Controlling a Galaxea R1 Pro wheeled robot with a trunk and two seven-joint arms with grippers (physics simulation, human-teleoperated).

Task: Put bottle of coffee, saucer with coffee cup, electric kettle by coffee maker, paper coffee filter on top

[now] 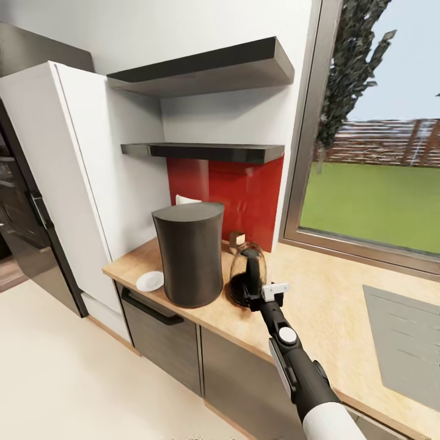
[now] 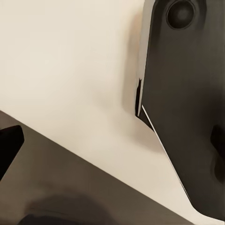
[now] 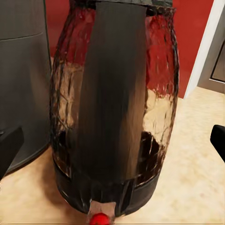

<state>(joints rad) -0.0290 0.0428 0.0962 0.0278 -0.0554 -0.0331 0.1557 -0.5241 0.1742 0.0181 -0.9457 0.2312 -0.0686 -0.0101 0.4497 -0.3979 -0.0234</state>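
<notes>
The dark grey coffee maker [image 1: 189,253] stands on the beige countertop [image 1: 318,305]. The glass electric kettle [image 1: 247,274] sits just to its right, and the bare white saucer [image 1: 150,281] lies to its left. Behind the kettle stands the small brown-capped bottle of coffee [image 1: 237,239]. A white object [image 1: 186,200] peeks over the coffee maker's top; I cannot tell what it is. My right gripper [image 1: 261,297] is open at the kettle's black handle [image 3: 112,93], with its fingertips [image 3: 9,146] wide on either side. My left gripper [image 2: 112,143] is open over the floor.
The thin black kitchen shelf [image 1: 205,151] hangs above the red backsplash, with a thicker black shelf [image 1: 201,70] higher up. A white fridge [image 1: 67,177] flanks the counter's left end. The steel sink [image 1: 403,348] is inset at the right, under a large window [image 1: 373,134].
</notes>
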